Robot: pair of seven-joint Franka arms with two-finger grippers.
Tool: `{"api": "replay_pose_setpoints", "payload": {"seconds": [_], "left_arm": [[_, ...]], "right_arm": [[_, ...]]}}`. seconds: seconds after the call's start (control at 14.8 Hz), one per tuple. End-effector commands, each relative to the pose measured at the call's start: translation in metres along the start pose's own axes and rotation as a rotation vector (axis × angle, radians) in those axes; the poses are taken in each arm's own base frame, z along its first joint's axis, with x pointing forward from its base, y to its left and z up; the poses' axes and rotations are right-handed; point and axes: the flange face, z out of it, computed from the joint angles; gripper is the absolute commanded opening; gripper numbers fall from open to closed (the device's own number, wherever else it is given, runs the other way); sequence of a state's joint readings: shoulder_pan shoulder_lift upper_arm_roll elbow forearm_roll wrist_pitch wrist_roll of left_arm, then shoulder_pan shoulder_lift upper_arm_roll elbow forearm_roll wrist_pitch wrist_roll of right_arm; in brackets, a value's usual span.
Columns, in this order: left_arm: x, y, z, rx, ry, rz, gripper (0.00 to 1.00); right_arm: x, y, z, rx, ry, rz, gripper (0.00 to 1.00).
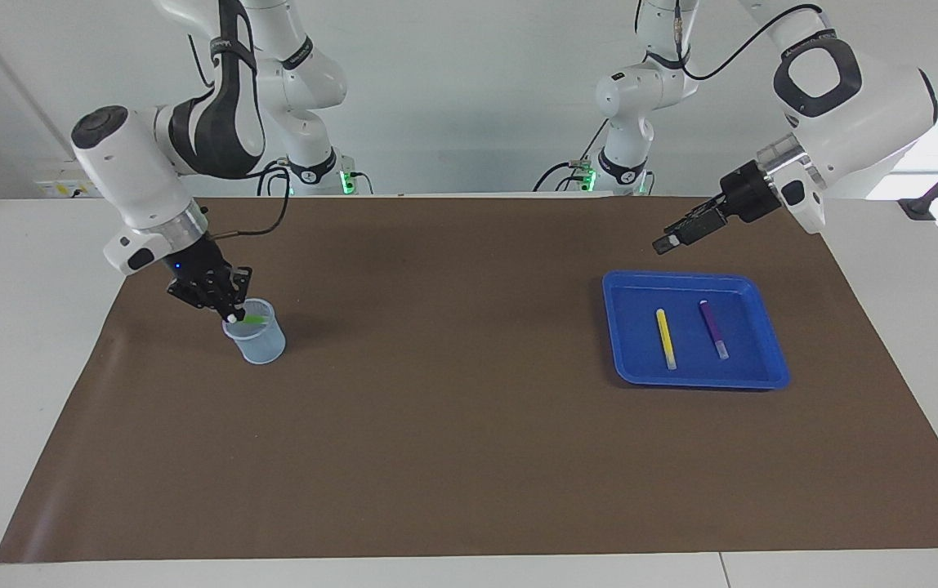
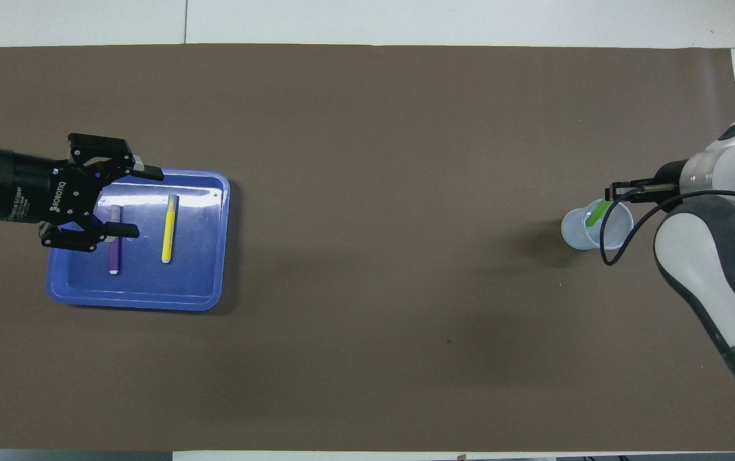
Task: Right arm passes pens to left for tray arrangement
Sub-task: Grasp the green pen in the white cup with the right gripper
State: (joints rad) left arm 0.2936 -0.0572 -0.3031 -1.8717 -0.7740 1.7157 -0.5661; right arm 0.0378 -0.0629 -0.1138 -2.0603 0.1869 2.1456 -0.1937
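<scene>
A white bench (image 1: 20,343) covered by a wide brown paper mat (image 1: 469,441) is filling both views.

In the facing view, the right arm's black two-finger tool (image 1: 234,314) is sitting at the left of the frame, poised at the rim of a small pale blue translucent plastic cup (image 1: 256,339) standing on the mat. The tool's fingertips are pinched together on the upper end of a slim green marker pen (image 1: 253,319), whose lower part is slanting down inside the cup. In the overhead view the same tool (image 2: 612,192) is appearing at the right edge, with the green pen (image 2: 595,213) angling into the cup (image 2: 582,234). Whether the pen's lower end is touching the cup's floor is hard to judge from either view.

The left arm's black two-finger tool (image 1: 665,243) is hanging at the upper right of the facing view, over the mat just above the top rim of a shallow, bright blue, roughly square plastic tray (image 1: 624,327). In the overhead view, at the left of the frame, this tool (image 2: 139,200) is showing its two fingers spread wide apart with nothing between them. The left arm is waiting.

Inside the tray (image 2: 207,282), two pens are lying flat, side by side and apart: a slim yellow marker pen (image 1: 666,338) toward the tray's middle and a slim purple marker pen (image 1: 713,328) to its right in the facing view. The overhead view is showing the yellow pen (image 2: 168,228) clear of the tool and the purple pen (image 2: 114,253) partly covered by the tool's lower finger.
</scene>
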Motion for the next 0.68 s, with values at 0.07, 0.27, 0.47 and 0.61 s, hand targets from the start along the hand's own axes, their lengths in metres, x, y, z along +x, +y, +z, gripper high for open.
{"api": "replay_pose_setpoints", "payload": {"seconds": [0.07,0.27,0.47,0.61], "left_arm": [[-0.007,-0.016,0.0,-0.086,-0.012,-0.059,1.0],[-0.009,-0.027,0.007,-0.212,-0.016,-0.129,1.0],[-0.006,-0.03,0.012,-0.271,-0.031,-0.202,1.0],[-0.005,-0.033,0.017,-0.33,-0.062,-0.244,1.0]], "right_arm": [[-0.003,-0.009,-0.055,0.044,-0.007,0.007,0.0],[0.003,-0.033,-0.061,0.084,-0.05,0.163,0.0],[0.004,-0.092,-0.057,0.189,-0.075,0.371,0.0],[0.007,-0.137,-0.056,0.253,-0.075,0.566,0.0]]}}
